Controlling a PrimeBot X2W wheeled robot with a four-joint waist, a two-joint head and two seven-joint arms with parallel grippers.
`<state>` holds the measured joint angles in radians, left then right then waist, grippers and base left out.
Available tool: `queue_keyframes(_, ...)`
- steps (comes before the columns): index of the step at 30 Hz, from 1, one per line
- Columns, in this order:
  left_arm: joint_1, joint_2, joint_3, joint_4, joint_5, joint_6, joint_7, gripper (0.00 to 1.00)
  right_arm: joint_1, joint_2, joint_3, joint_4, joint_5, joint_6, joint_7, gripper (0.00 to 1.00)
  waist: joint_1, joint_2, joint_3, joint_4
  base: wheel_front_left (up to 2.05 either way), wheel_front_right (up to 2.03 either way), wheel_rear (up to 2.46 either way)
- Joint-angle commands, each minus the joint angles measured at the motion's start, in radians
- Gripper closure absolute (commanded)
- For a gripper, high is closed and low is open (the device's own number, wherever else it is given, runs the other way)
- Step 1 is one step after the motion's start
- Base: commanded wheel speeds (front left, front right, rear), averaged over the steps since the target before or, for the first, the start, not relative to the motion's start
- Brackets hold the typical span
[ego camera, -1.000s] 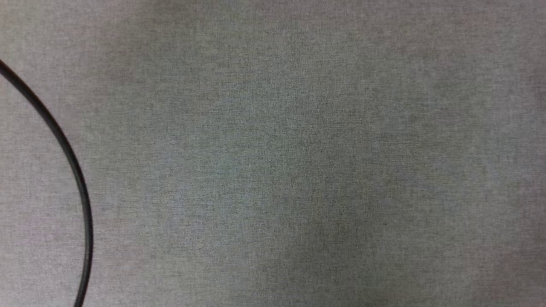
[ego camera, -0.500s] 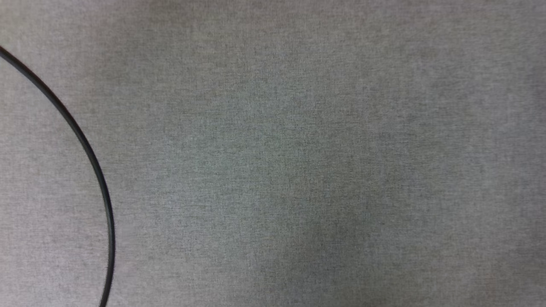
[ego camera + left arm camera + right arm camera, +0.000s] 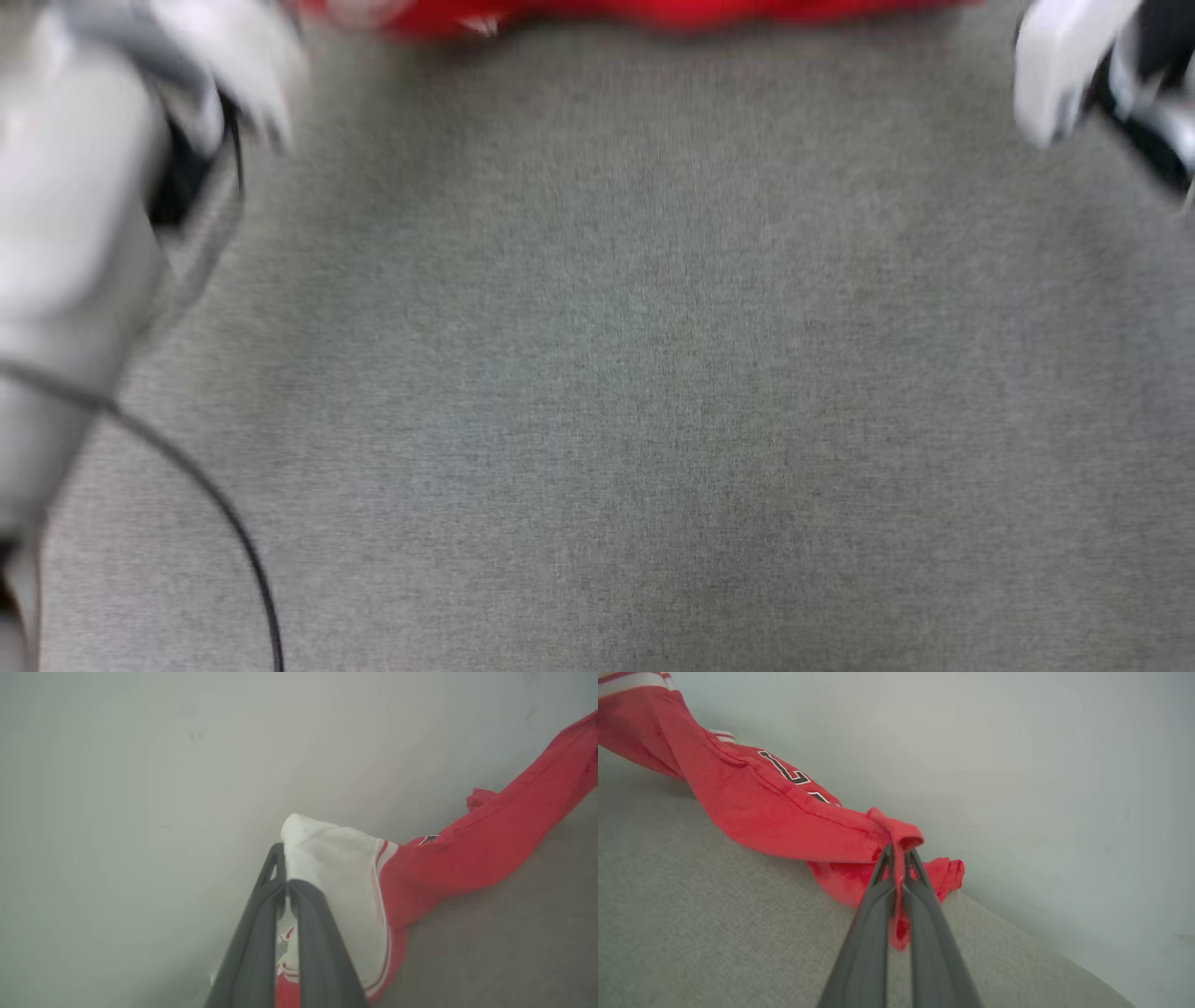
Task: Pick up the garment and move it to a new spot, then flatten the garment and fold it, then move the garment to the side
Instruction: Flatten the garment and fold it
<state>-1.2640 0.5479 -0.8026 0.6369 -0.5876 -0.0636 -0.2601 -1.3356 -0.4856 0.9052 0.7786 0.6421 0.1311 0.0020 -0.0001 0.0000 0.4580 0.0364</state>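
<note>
Closest to the robot, the grey tabletop (image 3: 597, 373) lies bare in the head view, with a thin dark cable (image 3: 215, 504) curving over its lower left. Further out, the pale left forearm (image 3: 65, 233) and right forearm (image 3: 1064, 65) reach forward, both blurred. At the far edge the garment (image 3: 653, 11) shows as a red strip running between them.

Judged from this, the task is in step 1 of 3. The jersey is picked up at 2 ends and is being carried or dragged across the cloth-covered surface. Its middle sags onto the tabletop in both wrist views. It is held out between the grippers, not yet laid flat, so flattening, folding and moving it aside are all left to do.

The left gripper (image 3: 286, 882) has its 2 dark fingers pressed together on the white sleeve (image 3: 341, 868), whose end bulges just past the tips. Beyond the striped trim, the red body stretches away to the upper right.

The right gripper (image 3: 899, 856) is likewise clamped tight, pinching a fold of red fabric near the garment's other end. A small tail hangs between the fingers. Past the pinch, the cloth runs off to the upper left, showing black white-outlined letters (image 3: 784, 770).
</note>
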Motion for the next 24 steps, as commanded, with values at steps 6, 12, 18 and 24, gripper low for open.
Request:
queue_keyframes(6,0.348,0.068,-0.008,-0.19,-0.041,0.106,-0.007,1.0,0.217,-0.062,0.075,-0.089,0.072,-0.001,-0.012,1.0,0.0001,0.0,-0.129,-0.003,0.0,0.0,0.0)
queue_keyframes(12,0.661,0.127,-0.036,-0.386,-0.098,0.216,0.003,1.0,0.403,-0.131,0.12,-0.165,0.137,-0.001,-0.018,1.0,0.0001,0.0,-0.208,-0.006,0.0,0.0,0.0)
queue_keyframes(18,0.977,0.209,-0.07,-0.611,-0.184,0.342,0.039,1.0,0.655,-0.227,0.121,-0.256,0.201,-0.001,-0.03,1.0,0.0001,0.0,-0.313,-0.003,0.0,0.0,0.0)
queue_keyframes(24,1.148,0.246,-0.086,-0.709,-0.252,0.411,0.053,1.0,0.819,-0.276,0.098,-0.331,0.206,-0.001,-0.014,1.0,0.0001,0.0,-0.382,-0.01,0.0,0.0,0.0)
